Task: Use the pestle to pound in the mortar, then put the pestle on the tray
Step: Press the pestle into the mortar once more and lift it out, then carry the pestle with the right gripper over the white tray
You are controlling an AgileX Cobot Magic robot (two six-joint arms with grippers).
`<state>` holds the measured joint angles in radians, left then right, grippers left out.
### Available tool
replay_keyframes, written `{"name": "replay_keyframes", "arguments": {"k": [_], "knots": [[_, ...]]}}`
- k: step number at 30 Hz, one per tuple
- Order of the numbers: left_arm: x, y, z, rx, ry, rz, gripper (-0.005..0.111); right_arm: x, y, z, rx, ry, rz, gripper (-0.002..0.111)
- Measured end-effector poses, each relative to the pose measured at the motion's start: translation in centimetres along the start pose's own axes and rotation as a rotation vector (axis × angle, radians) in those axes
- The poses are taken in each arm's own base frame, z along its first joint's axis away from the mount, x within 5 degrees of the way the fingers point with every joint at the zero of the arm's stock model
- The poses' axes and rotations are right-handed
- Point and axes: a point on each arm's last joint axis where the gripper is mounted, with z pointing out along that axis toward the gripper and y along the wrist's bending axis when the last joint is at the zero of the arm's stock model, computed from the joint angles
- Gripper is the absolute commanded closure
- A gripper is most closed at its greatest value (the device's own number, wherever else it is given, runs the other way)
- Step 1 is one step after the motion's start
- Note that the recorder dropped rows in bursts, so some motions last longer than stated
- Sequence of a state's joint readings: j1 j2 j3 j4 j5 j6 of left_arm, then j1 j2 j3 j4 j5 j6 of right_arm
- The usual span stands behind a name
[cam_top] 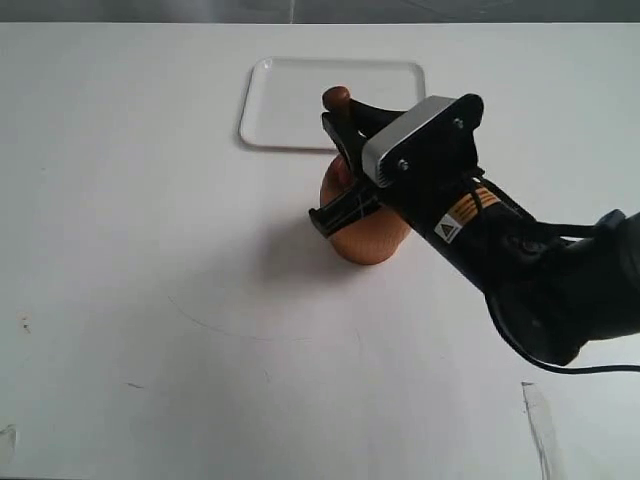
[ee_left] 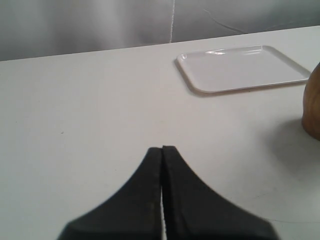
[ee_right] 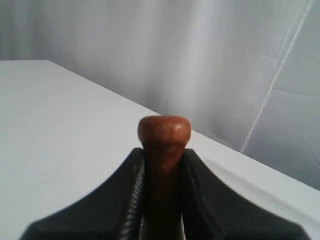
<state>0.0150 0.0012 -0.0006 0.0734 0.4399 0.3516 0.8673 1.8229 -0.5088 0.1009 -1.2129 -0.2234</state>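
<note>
The reddish-brown mortar (cam_top: 366,241) stands near the middle of the white table, mostly covered by my right arm. My right gripper (cam_top: 338,166) hangs over it, shut on the pestle (cam_top: 337,98), whose knob pokes out above the fingers; the lower end is hidden behind the gripper, so I cannot tell if it sits inside the mortar. In the right wrist view the pestle (ee_right: 164,131) is clamped between the right gripper's (ee_right: 164,152) fingers. The white tray (cam_top: 289,110) lies just behind the mortar. My left gripper (ee_left: 162,148) is shut on nothing, low over the table, with the tray (ee_left: 240,67) and the mortar's side (ee_left: 313,107) ahead.
The white table (cam_top: 130,250) stretches bare to the left and front, with faint scuffs near the front edge. A black cable (cam_top: 560,365) trails from the right arm. A grey curtain (ee_right: 225,60) hangs behind the table.
</note>
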Motion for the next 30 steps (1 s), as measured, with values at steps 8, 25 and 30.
{"name": "replay_keyframes", "arguments": {"k": [8, 25, 30], "knots": [[0.0, 0.0, 0.0, 0.000, 0.000, 0.000, 0.107, -5.3, -1.6, -1.3, 0.086, -0.163, 0.007, 0.108], [0.0, 0.0, 0.0, 0.000, 0.000, 0.000, 0.107, -13.9, -7.9, 7.5, 0.070, 0.231, -0.063, 0.108], [0.0, 0.0, 0.0, 0.000, 0.000, 0.000, 0.107, -11.7, -9.1, 11.2, 0.033, 0.368, -0.045, 0.108]]}}
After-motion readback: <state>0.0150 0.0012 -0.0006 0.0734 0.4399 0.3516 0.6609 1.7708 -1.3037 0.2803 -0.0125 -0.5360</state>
